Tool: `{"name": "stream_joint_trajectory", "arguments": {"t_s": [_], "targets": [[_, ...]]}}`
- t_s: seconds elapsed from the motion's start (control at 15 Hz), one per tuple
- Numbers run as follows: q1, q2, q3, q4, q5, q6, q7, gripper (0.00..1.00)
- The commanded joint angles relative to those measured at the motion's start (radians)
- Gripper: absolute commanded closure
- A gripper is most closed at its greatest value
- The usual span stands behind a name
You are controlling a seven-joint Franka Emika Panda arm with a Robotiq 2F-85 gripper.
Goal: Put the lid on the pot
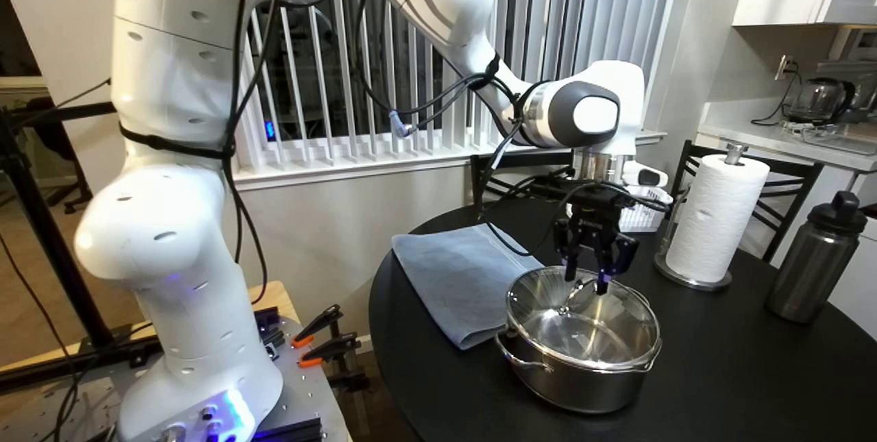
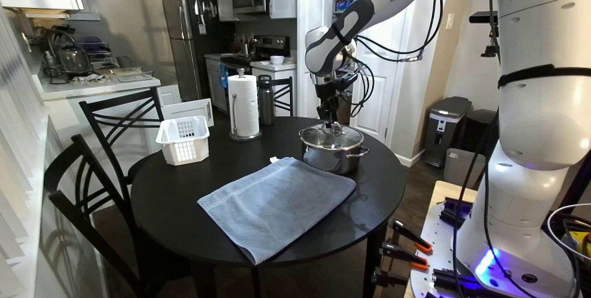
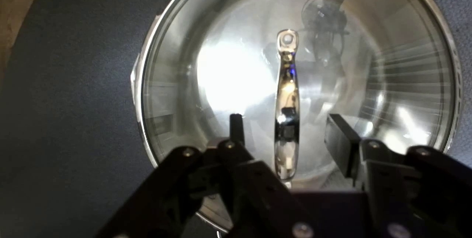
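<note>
Claw (image 3: 289,133) is held spread above the glass lid (image 1: 584,318), whose handle (image 3: 287,94) is framed between the fingertips (image 3: 342,144). The pot (image 1: 589,388) is covered by the lid.

Lid (image 1: 586,325): round clear glass, thin metal rim, shiny arched handle (image 3: 287,105) across its middle. I see it lying on the pot (image 1: 582,387), handle upward, close to level in both exterior views, rim following rim. Whether it sits fully flush all round, I cannot tell. Pot: wide, shallow, polished stainless steel, loop-shaped side handle (image 1: 525,363); it stands upright on the dark table (image 1: 726,366). Through the glass I make out its steel interior, with bright glare.
</note>
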Motion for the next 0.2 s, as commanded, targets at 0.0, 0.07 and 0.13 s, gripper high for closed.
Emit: {"name": "stream_joint_trajectory", "arguments": {"t_s": [0.0,0.07,0.13], "targets": [[-0.001,0.0,0.002,0.002,0.0,-0.003,0.0,0.4],[-0.001,0.0,0.002,0.002,0.0,-0.003,0.0,0.4],[-0.001,0.0,0.002,0.002,0.0,-0.003,0.0,0.4]]}}
